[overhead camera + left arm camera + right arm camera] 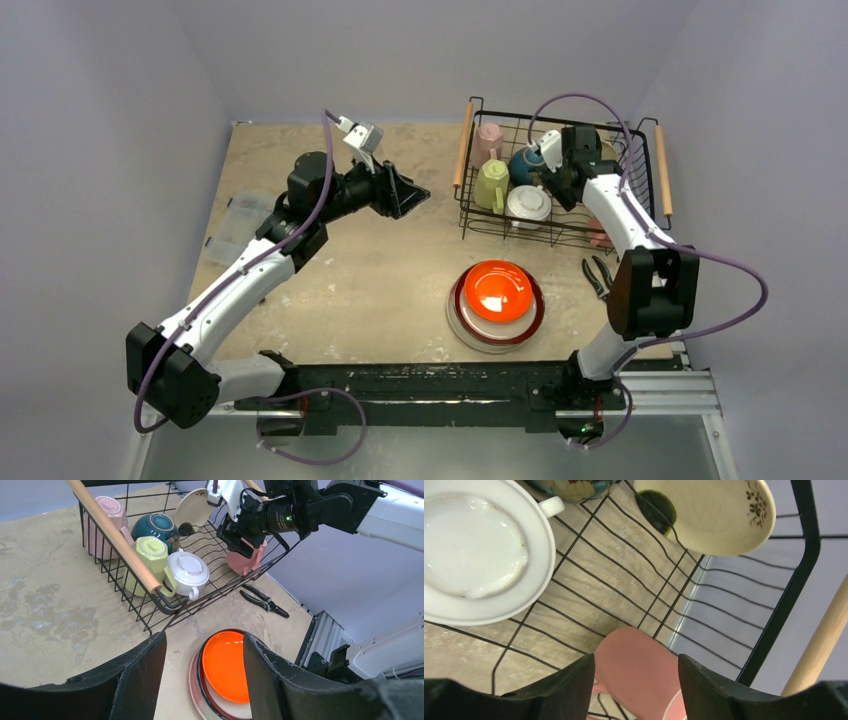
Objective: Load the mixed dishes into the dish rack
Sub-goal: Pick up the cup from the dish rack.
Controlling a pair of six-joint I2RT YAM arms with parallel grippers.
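Observation:
The black wire dish rack (560, 232) with wooden handles stands at the back right. In it are a pale pink mug (489, 137), a yellow-green mug (492, 183), a white mug (528, 205), a teal bowl (527, 163) and a cream plate (192, 507) on edge. My right gripper (636, 660) is down inside the rack, open, its fingers either side of the salmon mug (639, 672), which lies on the wires. My left gripper (205, 650) hovers open and empty over the table left of the rack. Below it, a red-orange plate (225, 665) tops a stack of plates (495, 300).
Black pliers (598, 275) lie on the table between the rack and the right arm. A clear plastic box (235, 225) sits at the table's left edge. The right arm reaches over the rack's near right corner.

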